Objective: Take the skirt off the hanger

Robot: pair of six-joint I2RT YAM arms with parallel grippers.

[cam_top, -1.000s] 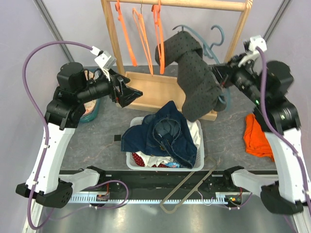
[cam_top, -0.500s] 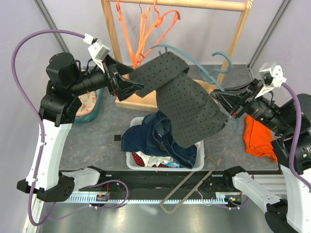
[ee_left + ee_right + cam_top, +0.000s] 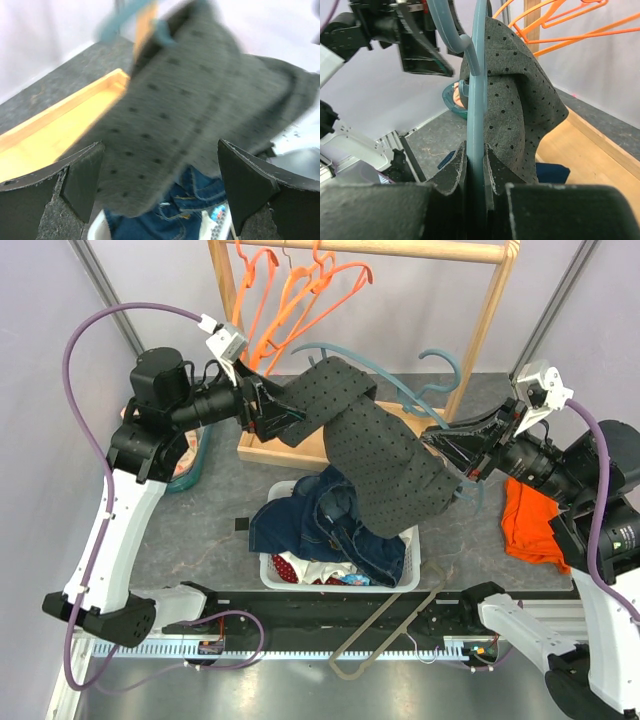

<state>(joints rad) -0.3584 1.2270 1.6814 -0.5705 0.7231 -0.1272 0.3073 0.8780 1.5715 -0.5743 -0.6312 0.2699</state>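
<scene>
- The right gripper, right of centre in the top view, is clamped on the grey-blue hanger.
- The grey dotted skirt drapes over that hanger at mid-frame, above the white basket of clothes on the worktop.
- The left gripper is spread wide at the skirt's upper-left end, gripping nothing.
- Bare orange hangers hang from the wooden rail at the top of the frame.

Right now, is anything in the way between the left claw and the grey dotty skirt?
No. The left gripper is open, and the grey dotted skirt hangs right in front of it with nothing visible between. The right gripper grips its blue hanger.
</scene>
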